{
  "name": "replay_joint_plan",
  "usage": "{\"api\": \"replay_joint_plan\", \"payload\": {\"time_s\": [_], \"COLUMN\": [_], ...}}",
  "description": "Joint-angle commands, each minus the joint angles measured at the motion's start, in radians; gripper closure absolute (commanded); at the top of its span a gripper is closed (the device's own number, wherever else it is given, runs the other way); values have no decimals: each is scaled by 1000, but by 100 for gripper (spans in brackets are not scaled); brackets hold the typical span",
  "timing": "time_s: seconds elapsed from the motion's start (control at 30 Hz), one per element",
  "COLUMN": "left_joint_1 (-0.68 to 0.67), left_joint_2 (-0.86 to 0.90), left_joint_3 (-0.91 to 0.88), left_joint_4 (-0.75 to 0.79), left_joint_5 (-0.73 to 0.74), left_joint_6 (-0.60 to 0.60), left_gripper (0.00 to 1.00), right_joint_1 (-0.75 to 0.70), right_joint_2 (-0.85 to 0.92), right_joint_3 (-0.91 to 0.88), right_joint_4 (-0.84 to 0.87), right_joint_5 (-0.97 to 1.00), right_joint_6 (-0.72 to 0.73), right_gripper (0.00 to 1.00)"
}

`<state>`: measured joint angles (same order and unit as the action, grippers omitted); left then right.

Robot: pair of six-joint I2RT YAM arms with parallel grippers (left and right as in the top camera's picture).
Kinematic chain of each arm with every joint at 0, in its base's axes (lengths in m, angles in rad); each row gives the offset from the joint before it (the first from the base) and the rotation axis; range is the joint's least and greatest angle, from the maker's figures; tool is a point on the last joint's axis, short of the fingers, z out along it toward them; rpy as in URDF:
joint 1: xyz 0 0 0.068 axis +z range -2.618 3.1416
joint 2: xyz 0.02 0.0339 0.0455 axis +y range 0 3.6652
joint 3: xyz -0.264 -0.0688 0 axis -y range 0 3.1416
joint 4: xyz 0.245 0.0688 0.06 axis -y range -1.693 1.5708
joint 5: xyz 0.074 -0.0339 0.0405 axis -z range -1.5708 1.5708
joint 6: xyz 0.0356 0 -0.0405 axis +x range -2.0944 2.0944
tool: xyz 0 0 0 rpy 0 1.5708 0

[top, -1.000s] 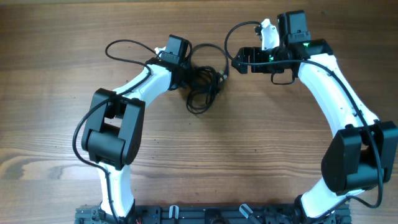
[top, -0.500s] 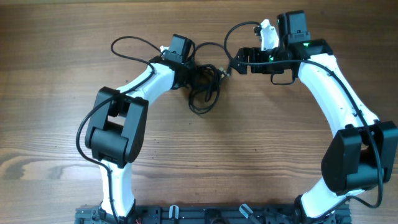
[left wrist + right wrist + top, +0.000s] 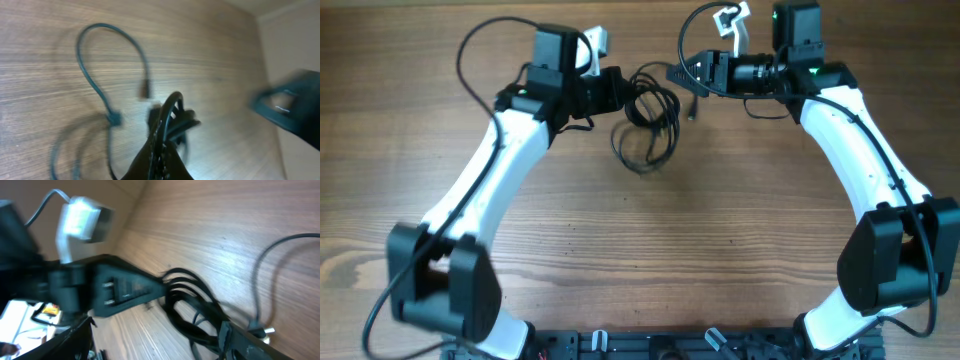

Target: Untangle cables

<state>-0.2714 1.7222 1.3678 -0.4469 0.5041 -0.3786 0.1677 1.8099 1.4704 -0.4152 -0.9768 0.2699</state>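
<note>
Compared with a moment ago, we are seeing the left arm swung out toward the upper left of the overhead frame. Its left gripper [image 3: 612,90] is now reaching in sideways from the left instead of from below. The right gripper [image 3: 682,75] has lifted up and to the left, closing in on the same spot at the top centre.

The cables [image 3: 650,108] have been carried slightly upward with them and are hanging in the air between the two grippers. One loop [image 3: 640,160] is trailing down toward the middle of the frame, and a plug end [image 3: 692,112] is lying free just right of the bundle.

In the left wrist view, the left pincer is pinched tight on several strands of the bundle. In the right wrist view, the right pincer's fingers are standing wide apart at the frame's lower corners. We are seeing a strand running beside one of them, with nothing clamped between.

We are judging that the cords have shifted but are still knotted together, so the untangling is barely under way. We are finding no container anywhere in these views.
</note>
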Motion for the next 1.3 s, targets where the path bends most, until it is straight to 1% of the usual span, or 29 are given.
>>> {"api": "replay_joint_plan", "payload": {"time_s": [0.0, 0.13, 0.2, 0.23, 0.33, 0.4, 0.57, 0.77, 0.93, 1.0, 1.07, 1.23, 1.27], "left_joint_1": [8, 16, 17, 19, 23, 23, 23, 22, 22, 20, 20, 18, 15], "left_joint_2": [-50, -52, -52, -52, -52, -52, -52, -52, -52, -52, -52, -52, -52], "left_joint_3": [5, 5, 5, 5, 5, 5, 5, 5, 5, 5, 5, 5, 5], "left_joint_4": [-42, -73, -87, -93, -91, -86, -86, -85, -85, -85, -85, -80, -80], "left_joint_5": [79, 58, 7, -23, -54, -54, -50, 40, 139, 173, 183, 215, 215], "left_joint_6": [34, 30, -17, -59, -139, -166, -214, -214, -214, -214, -214, -219, -228], "left_gripper": [96, 96, 96, 96, 96, 96, 96, 96, 96, 96, 96, 96, 96], "right_joint_1": [12, 57, 98, 121, 182, 206, 231, 231, 231, 231, 231, 233, 233], "right_joint_2": [-37, -37, -37, -37, -37, -34, -32, -29, 1, 35, 55, 98, 113], "right_joint_3": [23, 23, 23, 23, 23, 21, 10, 10, 10, 10, 10, 10, 10], "right_joint_4": [11, 13, 2, -7, -82, -116, -132, -119, -96, -70, -49, -26, -18], "right_joint_5": [-61, -43, 35, 91, 326, 393, 461, 491, 486, 455, 417, 414, 414], "right_joint_6": [43, 20, 25, 50, 193, 233, 297, 310, 337, 362, 372, 389, 397], "right_gripper": [20, 27, 31, 35, 52, 54, 59, 59, 58, 58, 58, 59, 63]}}
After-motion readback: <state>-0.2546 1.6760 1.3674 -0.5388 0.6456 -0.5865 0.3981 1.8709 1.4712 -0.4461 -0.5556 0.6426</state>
